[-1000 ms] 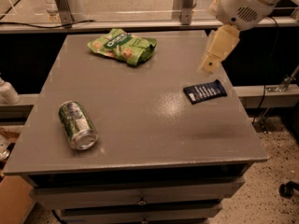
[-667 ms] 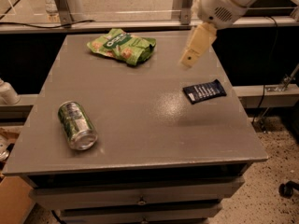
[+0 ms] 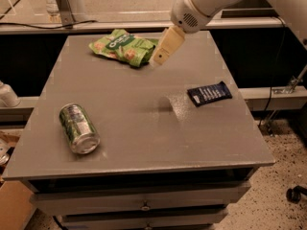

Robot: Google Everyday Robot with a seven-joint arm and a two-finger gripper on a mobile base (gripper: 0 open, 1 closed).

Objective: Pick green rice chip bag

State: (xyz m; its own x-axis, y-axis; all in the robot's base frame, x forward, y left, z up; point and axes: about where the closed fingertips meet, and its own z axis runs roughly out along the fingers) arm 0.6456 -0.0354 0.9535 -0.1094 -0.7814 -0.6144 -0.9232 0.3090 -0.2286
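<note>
End effector (image 3: 157, 59): located at the far side of the surface (image 3: 144, 143), angled downward and to the left from the white arm (image 3: 206, 6), with its tip just beside the right-hand end of the green rice chip bag (image 3: 120, 44). Whether it is open or closed cannot be told from this view. It carries nothing. A faint shadow on the bare surface nearer the middle suggests it hangs above the surface rather than at bag level; contact with the bag is not evident. The bag lies flat and crumpled near the far edge, left of centre, with its logo band facing up, and shows no sign of being lifted or gripped. Other items: a dark blue wrapper (image 3: 209, 93) lies to the right, well apart from the bag. A green-and-silver drink can (image 3: 79, 129) lies on its side near the front left, also well apart. Neither obstructs the line to the bag. Assessment: the approach is largely complete, as the end effector stands beside the correct item. The grasp is not yet made. Outstanding steps, as judged: final alignment over the bag, descent, closure on the foil, and lift clear of the surface.
</note>
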